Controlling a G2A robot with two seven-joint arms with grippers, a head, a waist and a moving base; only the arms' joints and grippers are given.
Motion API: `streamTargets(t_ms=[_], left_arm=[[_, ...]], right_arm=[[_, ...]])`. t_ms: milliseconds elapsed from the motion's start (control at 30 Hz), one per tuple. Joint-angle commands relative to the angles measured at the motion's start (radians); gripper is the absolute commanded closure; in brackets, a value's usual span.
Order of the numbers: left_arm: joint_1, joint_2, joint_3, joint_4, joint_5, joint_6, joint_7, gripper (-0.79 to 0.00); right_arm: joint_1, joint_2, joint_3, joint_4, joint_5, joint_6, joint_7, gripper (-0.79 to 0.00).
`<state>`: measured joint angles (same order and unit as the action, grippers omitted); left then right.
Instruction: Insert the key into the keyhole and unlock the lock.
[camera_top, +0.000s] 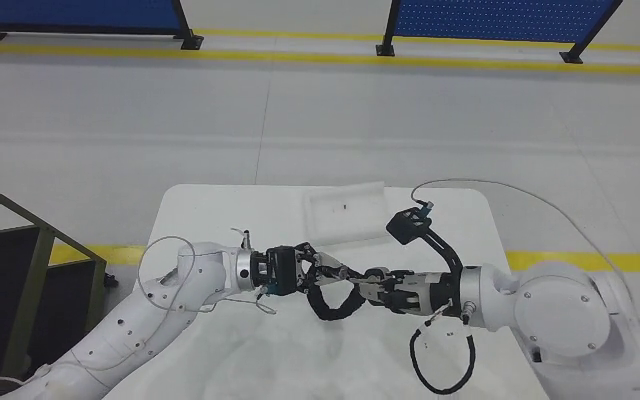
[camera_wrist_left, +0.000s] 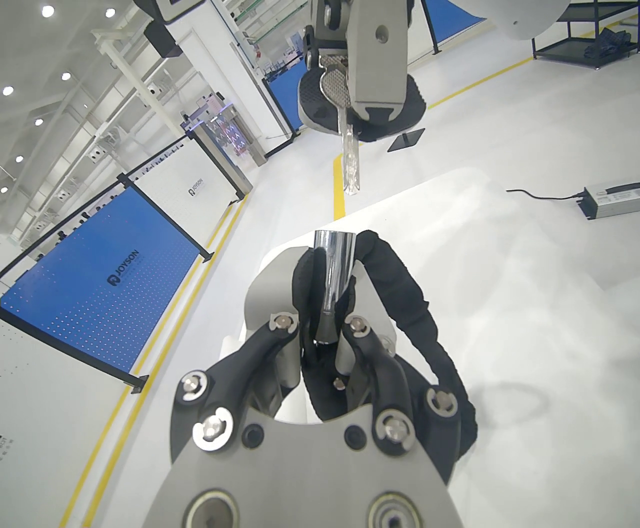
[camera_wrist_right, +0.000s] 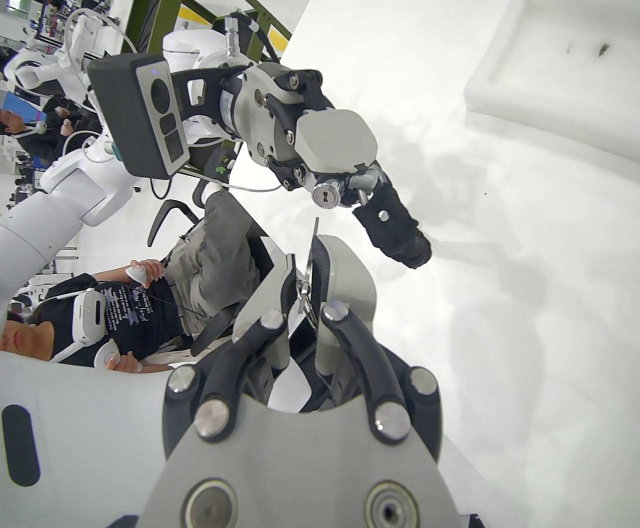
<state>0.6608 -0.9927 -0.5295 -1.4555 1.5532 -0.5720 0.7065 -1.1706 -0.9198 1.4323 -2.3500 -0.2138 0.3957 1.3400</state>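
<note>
key (camera_wrist_left: 348, 150) 1 | lock (camera_wrist_left: 334, 280) 1 | end effectors (camera_top: 320, 268) (camera_top: 366, 281) 2 | tray (camera_top: 345, 212) 1 | table (camera_top: 300, 360) 1

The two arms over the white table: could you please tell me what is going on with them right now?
The left gripper is shut on the lock, a chrome cylinder with a black-sleeved cable loop, and holds it above the table. The right gripper is shut on the key, whose blade points toward the keyhole. A clear gap separates the key's tip from the keyhole, so the key is not yet inserted.
</note>
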Motion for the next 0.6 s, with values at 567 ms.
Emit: streamTargets(t_ms=[567], left_arm=[[0.017,-0.043,-0.027,0.066,0.016,-0.025,0.06,0.0]], right_arm=[[0.138,0.002,-0.181,0.0,-0.12,0.08,0.004,0.0]])
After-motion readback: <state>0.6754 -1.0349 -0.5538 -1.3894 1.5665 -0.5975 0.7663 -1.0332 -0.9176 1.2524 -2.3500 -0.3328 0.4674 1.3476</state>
